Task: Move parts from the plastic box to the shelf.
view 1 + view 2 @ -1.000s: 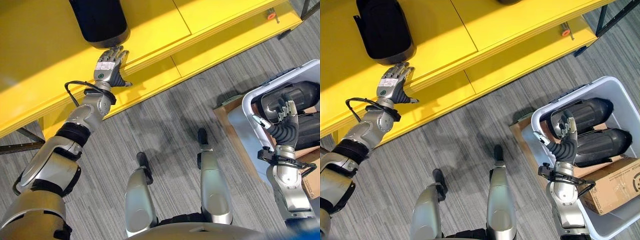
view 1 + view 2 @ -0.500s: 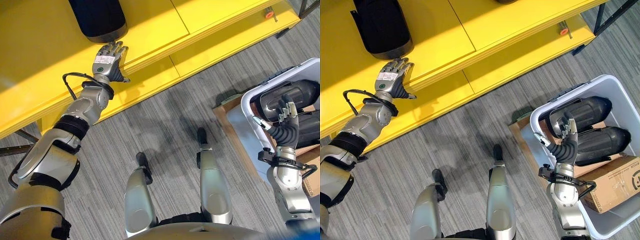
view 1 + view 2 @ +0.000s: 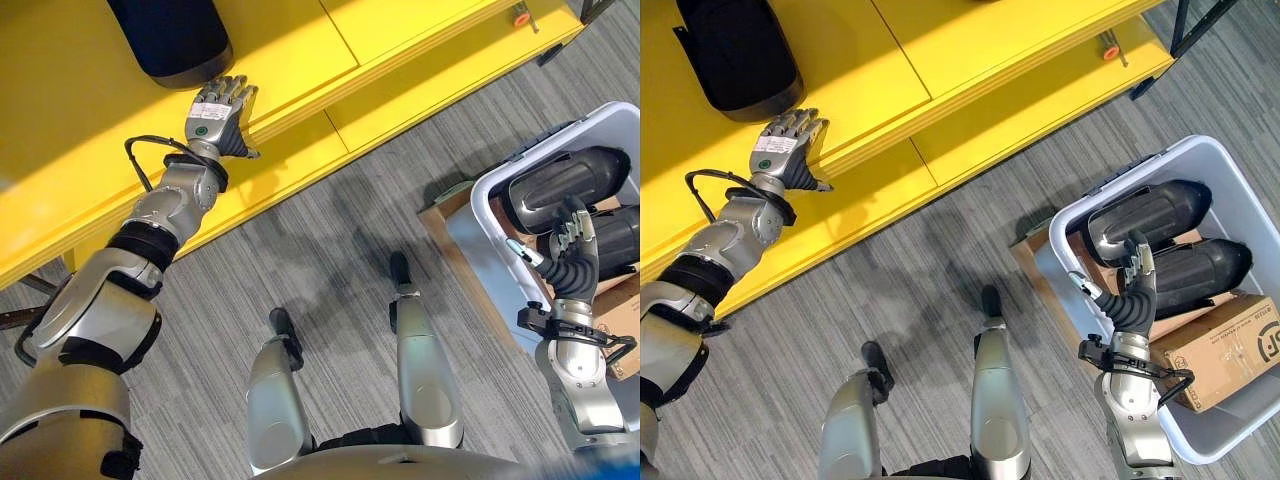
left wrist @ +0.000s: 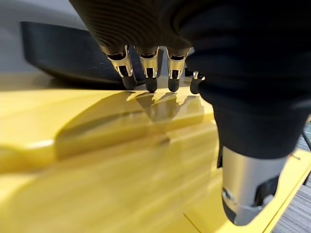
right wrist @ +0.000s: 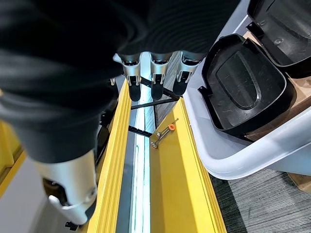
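Placement looks finished to me: one black part (image 3: 735,55) lies on the yellow shelf (image 3: 940,60), my left hand (image 3: 787,150) beside it, fingers straight, holding nothing. My right hand (image 3: 1133,283) hangs relaxed and empty over the plastic box (image 3: 1230,170), where two more parts (image 3: 1160,215) wait. Next I lower it and grasp the nearer one.

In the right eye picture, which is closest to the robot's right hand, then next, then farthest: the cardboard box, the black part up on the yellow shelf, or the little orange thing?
From the right hand, over the plastic box:
1. Cardboard box, in the same plastic box, just beside the hand.
2. Little orange thing, on the lower shelf board, ahead.
3. Black part on the yellow shelf, far across by the left hand.
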Controlling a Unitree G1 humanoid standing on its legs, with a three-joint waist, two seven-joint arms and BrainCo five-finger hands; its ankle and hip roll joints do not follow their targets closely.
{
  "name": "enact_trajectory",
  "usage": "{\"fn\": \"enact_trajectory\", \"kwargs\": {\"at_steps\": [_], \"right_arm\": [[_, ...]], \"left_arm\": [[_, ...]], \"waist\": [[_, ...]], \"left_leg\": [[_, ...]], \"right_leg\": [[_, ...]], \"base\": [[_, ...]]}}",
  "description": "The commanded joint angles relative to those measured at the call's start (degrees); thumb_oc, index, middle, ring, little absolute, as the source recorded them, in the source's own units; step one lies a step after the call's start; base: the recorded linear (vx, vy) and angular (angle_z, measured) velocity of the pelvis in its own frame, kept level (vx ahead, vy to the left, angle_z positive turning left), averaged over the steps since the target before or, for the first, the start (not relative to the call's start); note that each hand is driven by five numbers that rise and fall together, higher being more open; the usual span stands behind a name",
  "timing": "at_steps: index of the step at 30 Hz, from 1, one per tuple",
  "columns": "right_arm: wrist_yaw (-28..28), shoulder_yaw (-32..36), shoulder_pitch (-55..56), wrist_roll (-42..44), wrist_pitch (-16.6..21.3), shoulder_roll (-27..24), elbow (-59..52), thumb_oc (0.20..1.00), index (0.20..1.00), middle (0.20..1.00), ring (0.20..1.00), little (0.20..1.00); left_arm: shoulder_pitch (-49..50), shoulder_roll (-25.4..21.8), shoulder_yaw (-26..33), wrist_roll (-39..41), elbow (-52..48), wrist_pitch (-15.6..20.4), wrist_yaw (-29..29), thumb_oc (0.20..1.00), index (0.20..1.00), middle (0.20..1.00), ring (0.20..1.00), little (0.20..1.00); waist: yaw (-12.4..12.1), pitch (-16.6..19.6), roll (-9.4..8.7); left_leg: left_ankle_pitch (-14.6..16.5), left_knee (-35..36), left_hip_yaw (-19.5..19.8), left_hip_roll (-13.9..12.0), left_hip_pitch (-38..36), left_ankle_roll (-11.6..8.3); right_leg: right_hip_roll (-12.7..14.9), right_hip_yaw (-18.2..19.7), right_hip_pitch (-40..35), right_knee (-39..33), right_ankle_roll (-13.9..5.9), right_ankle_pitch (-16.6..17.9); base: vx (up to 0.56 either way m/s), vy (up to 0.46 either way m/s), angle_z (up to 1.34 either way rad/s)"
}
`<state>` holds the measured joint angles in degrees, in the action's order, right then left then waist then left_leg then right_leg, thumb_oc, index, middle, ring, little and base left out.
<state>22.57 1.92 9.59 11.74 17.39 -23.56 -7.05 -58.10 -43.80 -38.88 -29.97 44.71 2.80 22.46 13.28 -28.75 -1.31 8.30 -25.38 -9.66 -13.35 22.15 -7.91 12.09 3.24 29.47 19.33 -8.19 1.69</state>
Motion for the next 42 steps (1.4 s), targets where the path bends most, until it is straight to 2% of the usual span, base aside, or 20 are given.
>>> {"fn": "enact_trajectory", "kwargs": {"at_steps": [1, 12, 19, 20, 21, 23, 25, 27, 28, 29, 32, 33, 37, 38, 42], "right_arm": [[-0.1, 3.3, 1.7, 0.9, 4.0, -2.4, -3.9, 1.000, 1.000, 1.000, 1.000, 1.000], [-0.5, 3.9, 2.5, 0.9, 3.9, -2.6, -3.9, 1.000, 1.000, 1.000, 1.000, 1.000], [-0.3, 4.7, 2.1, 0.5, 3.9, -2.1, -4.0, 1.000, 1.000, 1.000, 1.000, 1.000], [-0.6, 5.1, 1.9, 0.9, 4.1, -1.5, -4.3, 1.000, 1.000, 1.000, 1.000, 1.000], [-0.6, 5.0, 1.9, 0.9, 4.2, -1.5, -4.3, 1.000, 1.000, 1.000, 1.000, 1.000], [-1.2, 5.9, 1.5, 1.0, 4.0, -0.3, -4.9, 1.000, 1.000, 1.000, 1.000, 1.000], [-1.5, 6.2, 1.7, 1.1, 3.9, -0.1, -4.8, 1.000, 1.000, 1.000, 1.000, 1.000], [-2.9, 6.0, 2.0, 2.9, 3.8, -0.2, -3.5, 1.000, 1.000, 1.000, 1.000, 1.000], [-3.5, 5.8, 1.8, 3.8, 3.7, -0.1, -3.1, 1.000, 1.000, 1.000, 1.000, 1.000], [-4.4, 5.5, 1.5, 5.0, 3.3, 0.0, -2.6, 1.000, 1.000, 1.000, 1.000, 1.000], [-7.5, 5.2, 1.5, 7.8, 1.8, 0.3, -1.0, 1.000, 1.000, 1.000, 1.000, 1.000], [-7.5, 5.1, 1.5, 7.8, 1.8, 0.3, -1.0, 1.000, 1.000, 1.000, 1.000, 1.000], [-13.3, 5.4, 4.0, 12.3, -0.7, 1.2, -0.2, 1.000, 1.000, 1.000, 1.000, 1.000], [-13.3, 5.3, 4.0, 12.3, -0.7, 1.2, -0.2, 1.000, 1.000, 1.000, 1.000, 1.000], [-16.5, 6.2, 6.6, 14.8, -2.7, 2.2, 1.0, 1.000, 1.000, 1.000, 1.000, 1.000]], "left_arm": [[-2.7, -3.6, 1.3, -1.1, 1.8, 0.3, 1.1, 1.000, 1.000, 1.000, 1.000, 1.000], [-0.9, -2.2, 0.7, -2.0, -1.0, 1.6, 0.1, 1.000, 1.000, 1.000, 1.000, 1.000], [9.5, -0.2, 4.4, 0.0, -9.8, 5.2, -1.0, 1.000, 1.000, 1.000, 1.000, 1.000], [16.3, 1.3, 7.9, 3.5, -16.0, 7.6, -1.7, 1.000, 1.000, 1.000, 1.000, 1.000], [18.4, 1.4, 9.0, 4.2, -17.6, 7.9, -2.0, 1.000, 1.000, 1.000, 1.000, 1.000], [34.9, 4.1, 17.3, 16.0, -29.8, 11.9, -5.2, 1.000, 1.000, 1.000, 1.000, 1.000], [38.7, 4.2, 19.3, 17.7, -32.4, 13.0, -5.4, 1.000, 1.000, 1.000, 1.000, 1.000], [49.8, 6.5, 23.9, 25.6, -37.1, 14.5, -5.4, 1.000, 1.000, 1.000, 1.000, 1.000], [52.3, 6.8, 25.0, 27.9, -38.9, 14.8, -6.1, 1.000, 1.000, 1.000, 1.000, 1.000], [54.9, 8.3, 26.5, 33.6, -40.1, 15.8, -7.8, 1.000, 1.000, 1.000, 1.000, 1.000], [61.8, 12.1, 30.4, 46.8, -41.7, 16.3, -13.4, 1.000, 1.000, 1.000, 1.000, 1.000], [61.9, 12.1, 30.4, 46.8, -41.8, 16.2, -13.4, 1.000, 1.000, 1.000, 1.000, 1.000], [69.2, 16.4, 36.4, 57.2, -45.3, 14.6, -19.3, 1.000, 1.000, 1.000, 1.000, 1.000], [69.3, 16.4, 36.5, 57.2, -45.4, 14.6, -19.3, 1.000, 1.000, 1.000, 1.000, 1.000], [72.6, 18.9, 38.0, 58.5, -45.5, 12.6, -22.2, 1.000, 1.000, 1.000, 1.000, 1.000]], "waist": [[0.0, 2.8, -2.04], [0.0, 2.8, -1.97], [-0.9, 2.8, -1.74], [-1.5, 2.7, -1.71], [-1.5, 2.9, -1.66], [-3.0, 3.2, -1.45], [-3.3, 3.4, -1.44], [-4.3, 4.9, -1.21], [-4.5, 5.4, -1.04], [-4.9, 5.9, -0.94], [-5.8, 8.4, -0.43], [-5.8, 8.4, -0.45], [-6.7, 13.6, 0.21], [-6.7, 13.8, 0.20], [-6.7, 18.7, 0.39]], "left_leg": [[-2.6, -1.4, 3.8, -2.6, 3.9, -0.13], [-2.1, -2.2, 3.8, -2.5, 4.3, 0.02], [-2.0, -2.3, 4.2, -2.3, 4.1, -0.01], [-3.6, -1.7, 4.1, -2.2, 4.2, 0.39], [-3.6, -1.6, 4.2, -2.1, 4.1, 0.40], [-3.8, -0.9, 4.5, -2.2, 2.7, 0.38], [-3.8, -0.6, 4.6, -2.2, 2.1, 0.37], [-4.6, 2.1, 4.6, -2.2, -1.2, 0.22], [-5.0, 3.2, 4.6, -2.2, -2.3, 0.13], [-5.3, 4.3, 4.6, -2.2, -3.4, 0.18], [-6.8, 8.2, 4.3, -2.4, -6.6, 0.25], [-6.8, 8.3, 4.3, -2.4, -6.8, 0.24], [-10.0, 17.0, 1.7, -2.6, -13.9, 0.10], [-10.3, 17.3, 1.6, -2.6, -13.9, 0.11], [-12.7, 22.9, 0.0, -3.7, -18.8, -0.48]], "right_leg": [[2.2, 0.8, -3.7, 7.7, -1.12, -9.3], [2.2, 0.9, -3.3, 8.0, -0.96, -9.3], [2.3, 0.5, -4.0, 8.1, -0.65, -9.5], [2.4, 0.2, -4.1, 7.5, -0.33, -8.0], [2.4, 0.2, -4.3, 7.4, -0.28, -8.0], [2.4, -0.4, -6.1, 6.4, -0.04, -7.6], [2.3, -0.5, -6.7, 6.0, -0.04, -7.5], [2.5, -1.4, -10.4, 3.3, -0.42, -6.9], [2.6, -1.7, -11.4, 2.3, -0.52, -6.7], [2.6, -2.0, -12.5, 1.2, -0.62, -6.3], [2.3, -3.2, -15.7, -2.7, -1.09, -5.1], [2.3, -3.2, -15.9, -2.8, -1.09, -5.1], [2.0, -4.8, -22.4, -12.1, -2.28, -1.9], [2.0, -4.8, -22.3, -12.4, -2.25, -1.6], [1.7, -6.3, -26.3, -15.6, -2.66, -1.3]], "base": [[0.01, 0.002, -0.07], [0.00, 0.000, -0.03], [-0.01, 0.001, 0.01], [-0.09, 0.012, 0.06], [-0.08, 0.017, 0.05], [0.00, 0.000, 0.00], [0.02, 0.000, 0.02], [0.09, 0.002, 0.01], [0.08, 0.004, 0.04], [0.06, 0.007, 0.13], [0.06, -0.008, 0.09], [0.08, 0.001, 0.12], [0.06, 0.007, 0.02], [0.01, -0.010, -0.13], [0.04, -0.015, -0.02]]}}
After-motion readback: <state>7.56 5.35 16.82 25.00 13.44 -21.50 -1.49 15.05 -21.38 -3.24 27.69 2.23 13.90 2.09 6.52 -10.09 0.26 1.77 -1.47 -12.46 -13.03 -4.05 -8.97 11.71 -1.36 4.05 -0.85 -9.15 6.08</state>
